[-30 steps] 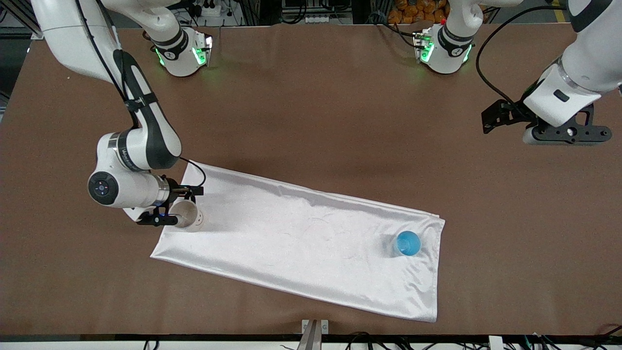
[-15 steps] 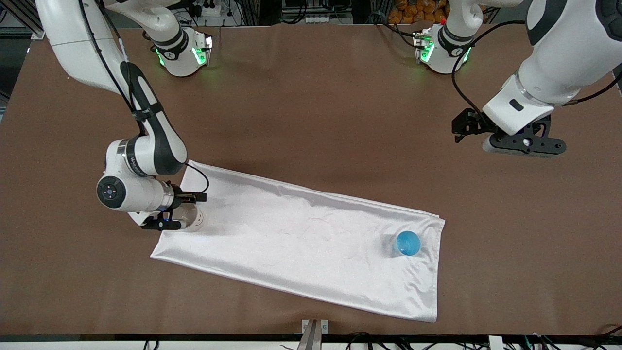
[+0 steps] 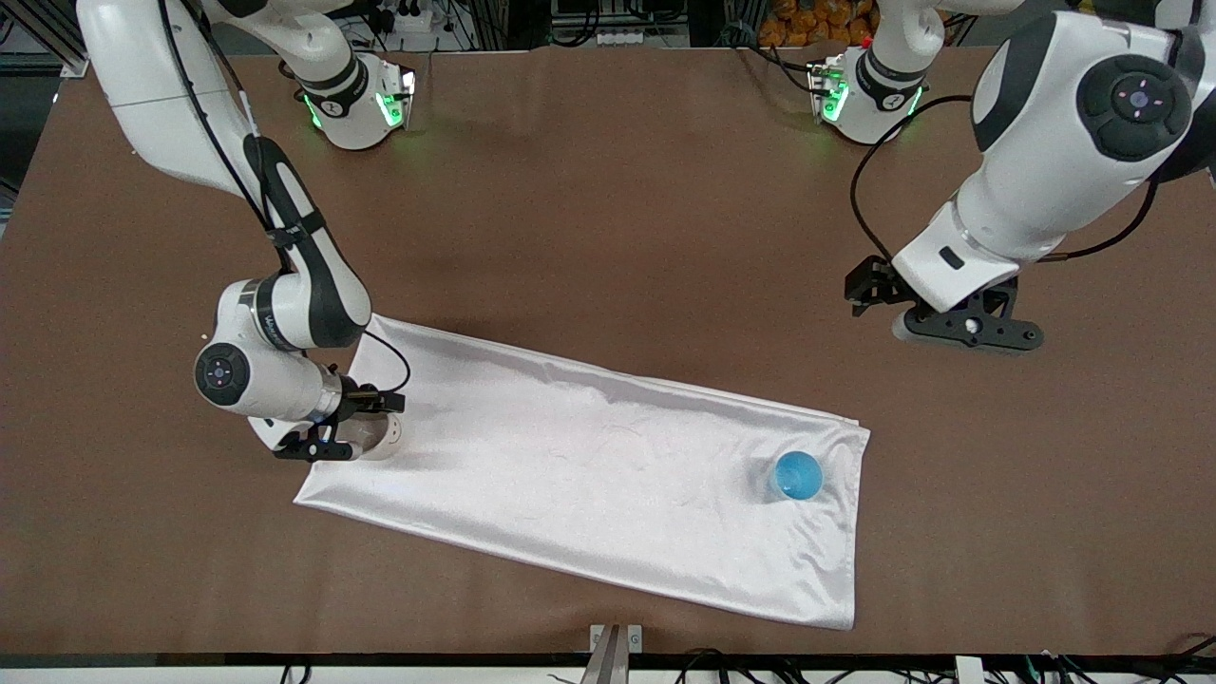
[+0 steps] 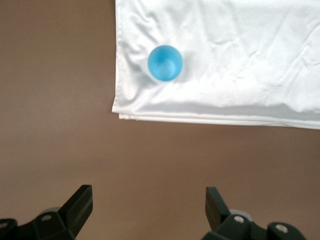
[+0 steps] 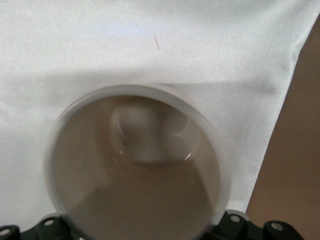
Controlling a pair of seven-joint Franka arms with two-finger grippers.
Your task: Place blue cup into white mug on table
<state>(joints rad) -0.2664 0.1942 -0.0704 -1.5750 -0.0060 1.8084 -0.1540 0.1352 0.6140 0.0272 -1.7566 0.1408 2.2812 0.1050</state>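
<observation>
Robot lab — two arms, cabled table (image 3: 608, 190)

The left end effector (image 3: 964, 328) has swung in over the table (image 3: 617, 190), while the right end effector (image 3: 334, 432) has settled around the white mug (image 3: 385, 439).

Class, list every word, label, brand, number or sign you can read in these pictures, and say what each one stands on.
Lettering on the right arm's wrist: too small and blurred to read.
Blue cup, white mug, white cloth, brown table: no writing visible.
</observation>
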